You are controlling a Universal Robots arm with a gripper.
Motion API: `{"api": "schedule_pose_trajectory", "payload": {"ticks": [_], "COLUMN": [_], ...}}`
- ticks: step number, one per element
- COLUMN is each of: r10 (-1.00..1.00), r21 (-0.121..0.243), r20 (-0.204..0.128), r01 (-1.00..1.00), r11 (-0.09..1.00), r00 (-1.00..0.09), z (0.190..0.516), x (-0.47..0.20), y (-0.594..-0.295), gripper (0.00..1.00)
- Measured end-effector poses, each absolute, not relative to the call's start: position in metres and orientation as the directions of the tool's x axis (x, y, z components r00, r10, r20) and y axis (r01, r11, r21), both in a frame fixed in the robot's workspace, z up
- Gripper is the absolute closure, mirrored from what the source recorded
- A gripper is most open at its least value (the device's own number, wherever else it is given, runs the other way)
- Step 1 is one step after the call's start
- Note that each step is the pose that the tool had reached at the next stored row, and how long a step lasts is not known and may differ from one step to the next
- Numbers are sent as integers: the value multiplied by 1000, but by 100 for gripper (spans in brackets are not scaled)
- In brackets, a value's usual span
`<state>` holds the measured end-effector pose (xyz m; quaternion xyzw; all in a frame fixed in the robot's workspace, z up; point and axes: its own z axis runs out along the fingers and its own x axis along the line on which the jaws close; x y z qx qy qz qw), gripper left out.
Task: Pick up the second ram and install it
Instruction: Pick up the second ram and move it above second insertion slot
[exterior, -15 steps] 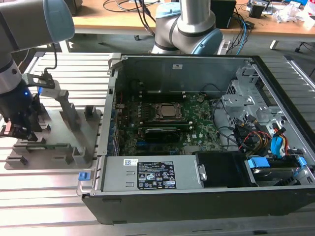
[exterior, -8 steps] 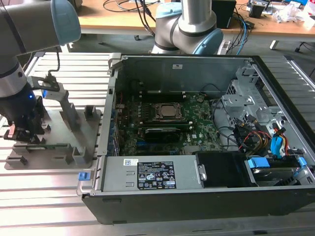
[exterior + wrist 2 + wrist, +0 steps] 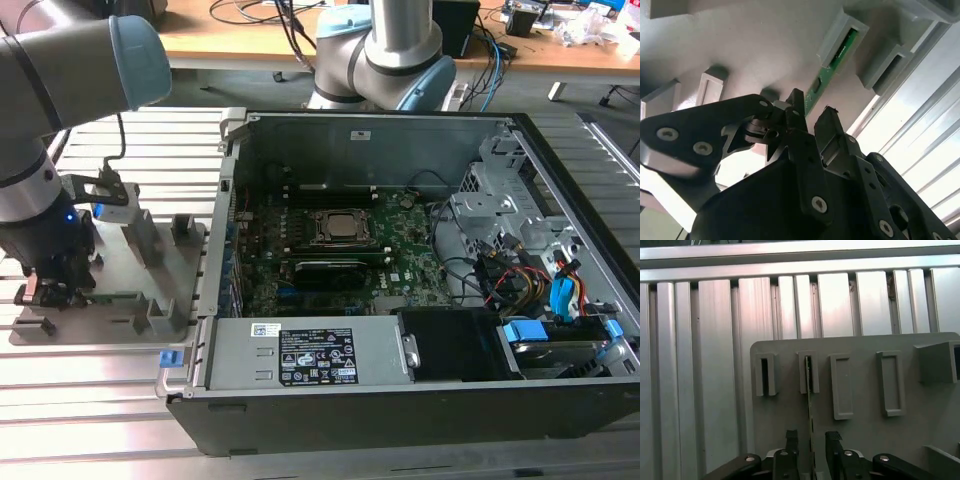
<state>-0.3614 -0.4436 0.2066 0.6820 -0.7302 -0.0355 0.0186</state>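
The second ram (image 3: 809, 390) is a thin green stick standing on its edge in a slot of the grey holder tray (image 3: 920, 410). In the second wrist view its green face (image 3: 826, 76) runs from the slot block down toward the fingers. My gripper (image 3: 811, 436) is open and straddles the stick's near end, with one dark finger on each side and a gap to both. The second wrist view shows the same straddle by the gripper (image 3: 811, 109). In the exterior view the gripper (image 3: 45, 292) hangs low over the holder tray (image 3: 150, 320), on the exterior view's left.
An open computer case (image 3: 380, 130) lies at the exterior view's right of the tray, with the green motherboard (image 3: 405, 262) and its CPU socket (image 3: 335, 228) inside. Cables and a drive cage (image 3: 520, 240) fill its far end. Several upright slot blocks (image 3: 890, 382) stand on the tray, on a slatted aluminium table (image 3: 700, 365).
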Motion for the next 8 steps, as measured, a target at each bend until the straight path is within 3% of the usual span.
{"api": "schedule_pose_trajectory", "payload": {"ticks": [6, 8], "r10": [-997, -997], "r21": [79, 59], "r20": [-23, -25], "r01": [-995, -996], "r11": [66, 65], "r00": [-68, -67], "z": [198, 198], "x": [-361, -361], "y": [-444, -444], "gripper": [64, 64]}}
